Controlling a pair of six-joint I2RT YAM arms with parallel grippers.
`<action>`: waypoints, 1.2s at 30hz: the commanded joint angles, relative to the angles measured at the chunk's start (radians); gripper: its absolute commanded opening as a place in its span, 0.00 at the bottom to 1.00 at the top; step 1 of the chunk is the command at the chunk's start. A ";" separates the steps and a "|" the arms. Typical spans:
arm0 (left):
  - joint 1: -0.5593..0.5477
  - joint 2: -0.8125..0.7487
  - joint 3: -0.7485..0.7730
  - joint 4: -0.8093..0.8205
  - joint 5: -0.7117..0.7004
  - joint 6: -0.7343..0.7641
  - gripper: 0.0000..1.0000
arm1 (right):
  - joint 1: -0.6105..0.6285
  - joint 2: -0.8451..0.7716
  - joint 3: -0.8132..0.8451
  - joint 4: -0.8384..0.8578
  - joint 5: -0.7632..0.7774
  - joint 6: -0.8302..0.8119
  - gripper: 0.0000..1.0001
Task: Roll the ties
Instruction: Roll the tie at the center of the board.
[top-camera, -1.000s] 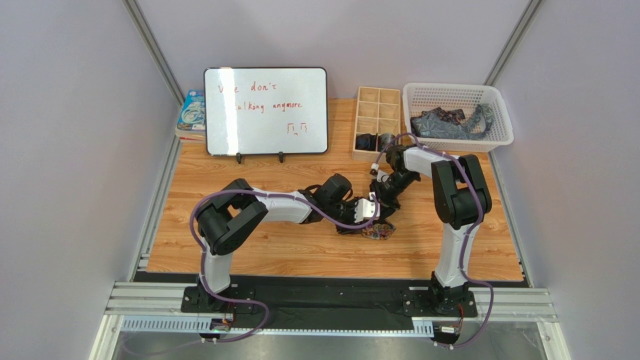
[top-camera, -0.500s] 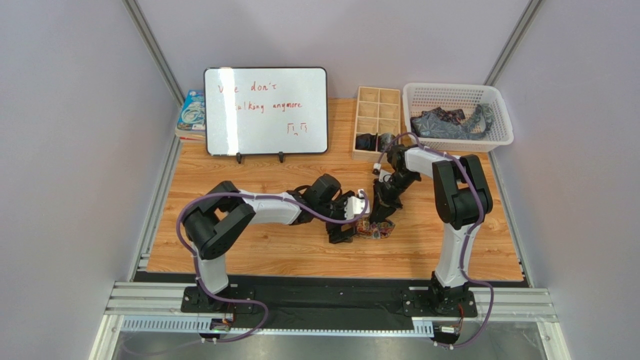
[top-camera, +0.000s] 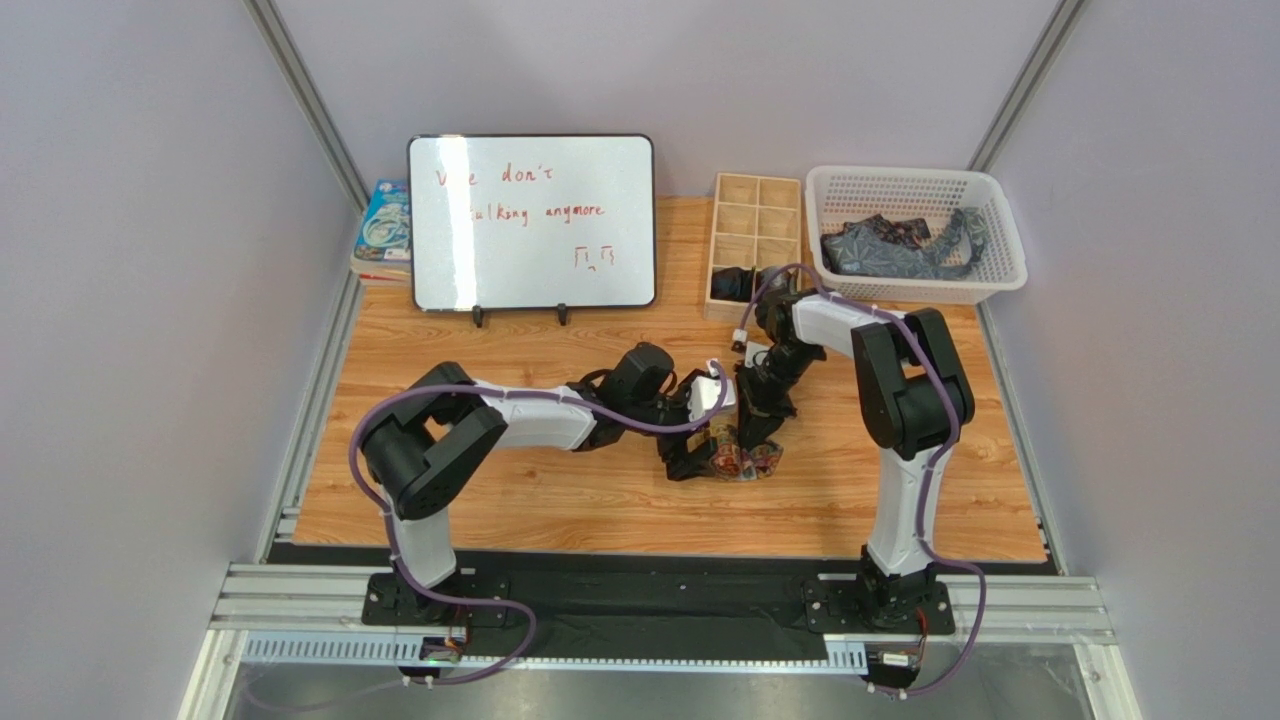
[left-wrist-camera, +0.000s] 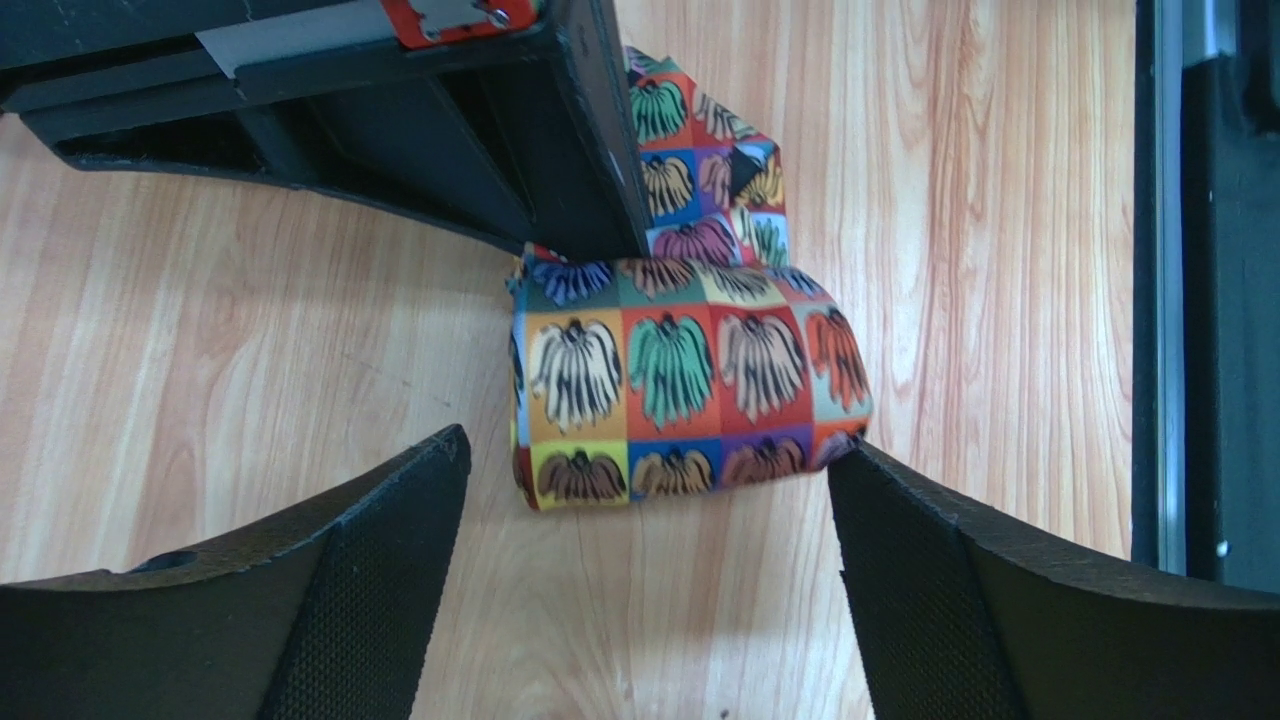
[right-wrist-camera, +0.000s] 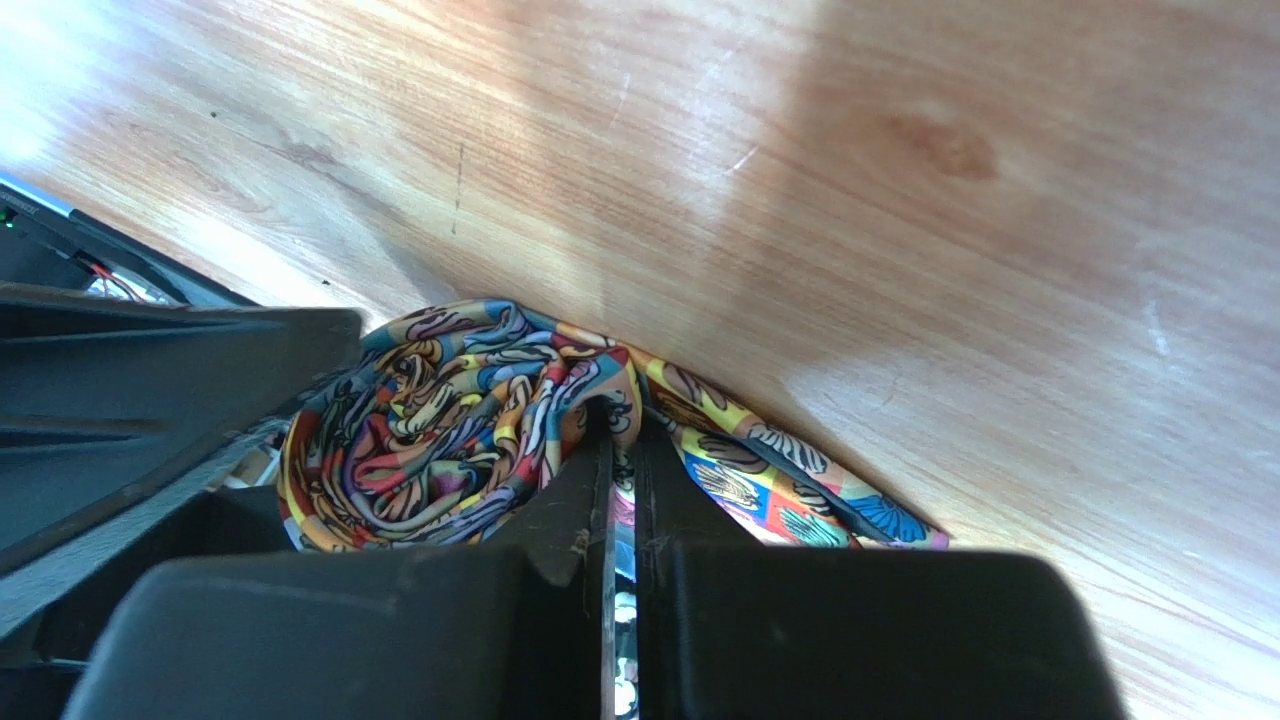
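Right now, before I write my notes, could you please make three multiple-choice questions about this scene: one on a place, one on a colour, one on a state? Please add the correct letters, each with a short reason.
1. The multicoloured tie lies:
A. on a shelf
B. on the floor
C. on the table, between the left gripper and the right gripper

2. The writing on the whiteboard is:
A. red
B. green
C. blue

3. The left gripper is:
A. shut on the tie
B. open, with a finger on either side of the tie
C. out of view

Answers:
1. C: the top view shows the tie on the wood where the two arms meet.
2. A: the handwritten letters are red.
3. B: the left wrist view shows its fingers wide apart, with the rolled tie between them.
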 joint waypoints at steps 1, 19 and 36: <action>-0.006 0.055 0.058 0.088 0.046 -0.086 0.85 | 0.017 0.093 -0.034 0.171 0.247 -0.020 0.00; -0.084 0.194 0.196 0.043 -0.066 -0.091 0.59 | 0.057 0.101 -0.029 0.213 0.140 0.044 0.00; -0.115 0.261 0.160 -0.301 -0.218 0.069 0.05 | -0.082 -0.034 0.116 -0.055 0.004 -0.079 0.34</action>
